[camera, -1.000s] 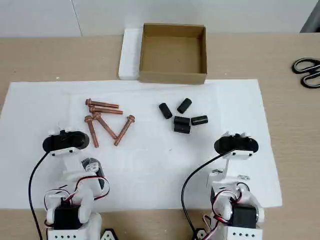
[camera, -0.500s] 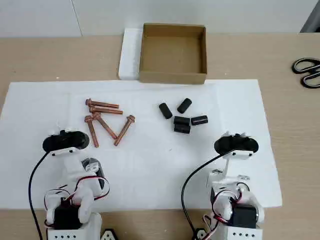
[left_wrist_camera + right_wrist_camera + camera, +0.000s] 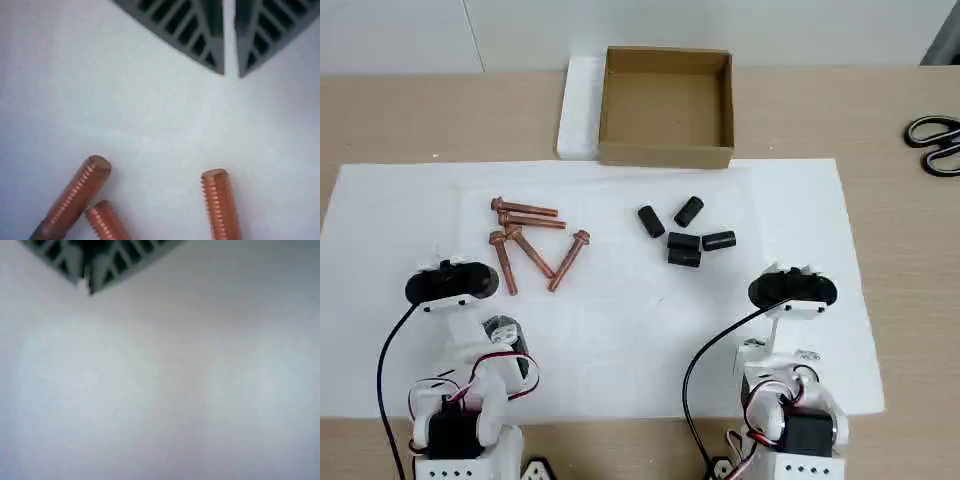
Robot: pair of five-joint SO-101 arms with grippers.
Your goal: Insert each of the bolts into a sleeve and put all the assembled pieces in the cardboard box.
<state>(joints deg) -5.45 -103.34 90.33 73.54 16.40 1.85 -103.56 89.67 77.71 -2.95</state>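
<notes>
Several copper bolts (image 3: 531,240) lie scattered on the white paper sheet (image 3: 610,330), left of centre. Several short black sleeves (image 3: 684,233) lie in a loose cluster to their right. The cardboard box (image 3: 666,150) stands open at the far edge of the sheet, with nothing inside it. The left arm (image 3: 451,284) sits just near-side of the bolts. My left gripper (image 3: 230,74) is shut, holding nothing, a short way above the sheet, with three threaded bolt ends (image 3: 218,200) just ahead of its tips. The right arm (image 3: 792,289) sits near-side and right of the sleeves, and my right gripper (image 3: 86,286) is shut over bare paper.
A white foam block (image 3: 577,112) rests against the box's left side. Black scissors (image 3: 933,142) lie on the wooden table at the far right. A strip of bare paper separates the bolts from the sleeves.
</notes>
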